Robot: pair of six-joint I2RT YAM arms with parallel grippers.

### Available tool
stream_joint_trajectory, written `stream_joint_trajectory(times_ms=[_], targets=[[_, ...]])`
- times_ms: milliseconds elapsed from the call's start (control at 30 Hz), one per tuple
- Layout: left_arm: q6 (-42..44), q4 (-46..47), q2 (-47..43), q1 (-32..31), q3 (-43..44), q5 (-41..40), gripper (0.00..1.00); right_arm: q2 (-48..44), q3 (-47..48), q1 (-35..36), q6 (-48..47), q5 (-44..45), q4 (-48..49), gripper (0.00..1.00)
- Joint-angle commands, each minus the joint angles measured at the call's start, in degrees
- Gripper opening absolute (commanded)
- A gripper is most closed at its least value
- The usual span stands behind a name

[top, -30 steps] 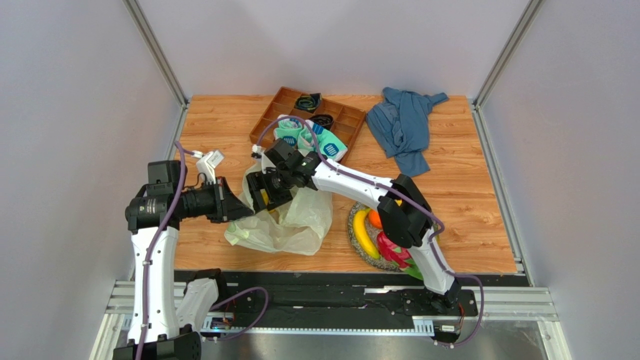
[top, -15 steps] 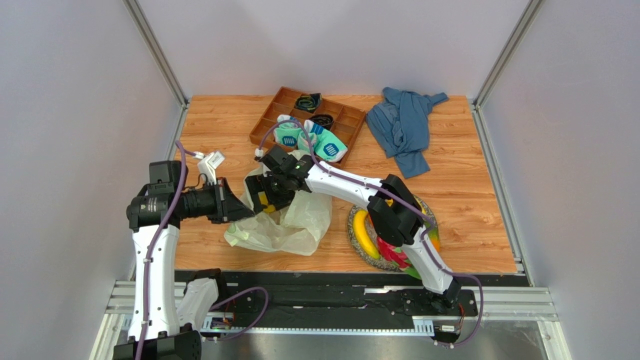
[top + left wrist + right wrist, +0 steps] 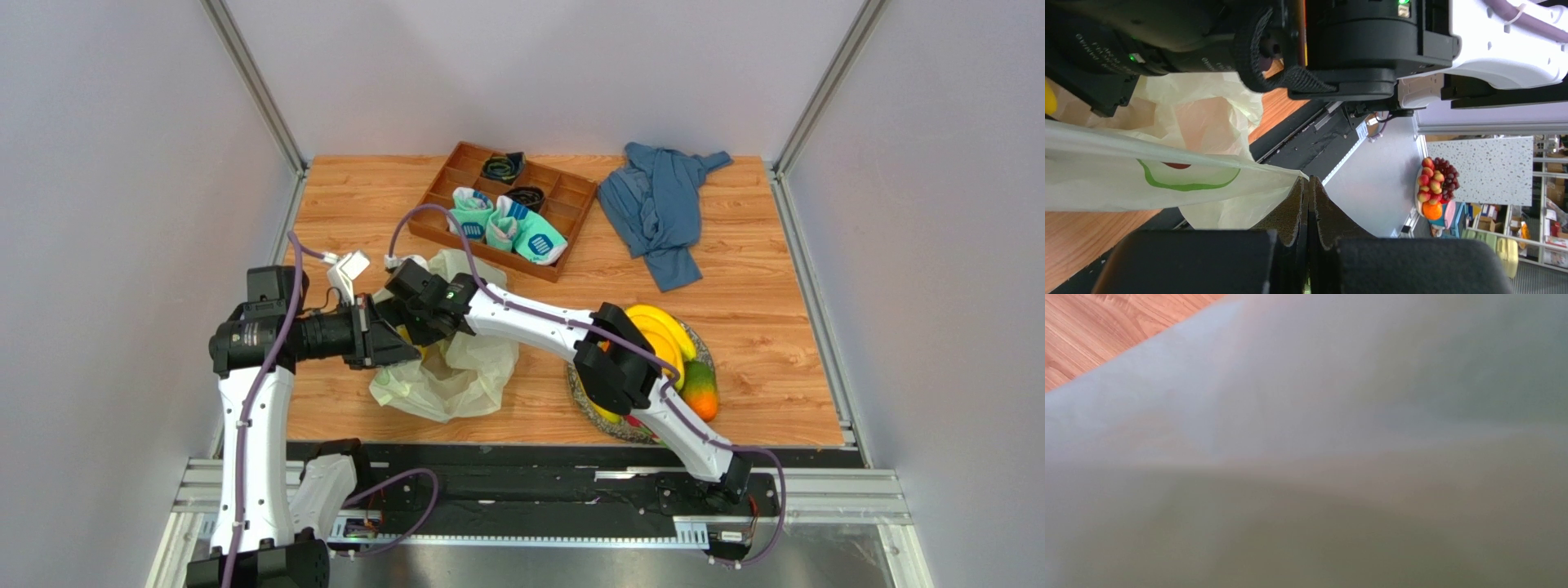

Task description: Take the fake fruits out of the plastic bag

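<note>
Wood-grain worktop (image 3: pixel 761 306) is sitting boxed in by plain grey walls (image 3: pixel 123 184). The plastic bag (image 3: pixel 460 374) is lying around 8 o'clock, with the left gripper (image 3: pixel 1309 202) pinching its edge tight. The right gripper (image 3: pixel 411 321) is hovering at its mouth, spread wide open. Fake fruits (image 3: pixel 669 337) are sitting at 4 o'clock.

Blurred plastic bag (image 3: pixel 1306 478) fills the right wrist view.

plastic bag (image 3: pixel 456 380): showing thin, translucent, crinkled film
table (image 3: pixel 761 306): showing matt wood grain
bananas (image 3: pixel 665 331): gleaming as smooth plastic
blue garment (image 3: pixel 662 208): lying as soft, matt cloth
</note>
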Motion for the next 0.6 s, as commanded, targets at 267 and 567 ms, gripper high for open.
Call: stream_joint_trajectory(times_ms=[267,567], targets=[[-0.2,1.0,-2.6,0.3,0.4,-1.8,0.0,-1.8,-2.2,-1.1,-14.5,-7.7,5.0,0.48],[1.1,3.3,-1.6,0.7,3.0,-13.4,0.0,-16.5,-13.3,-6.4,-22.6,-17.2,2.5,0.23]])
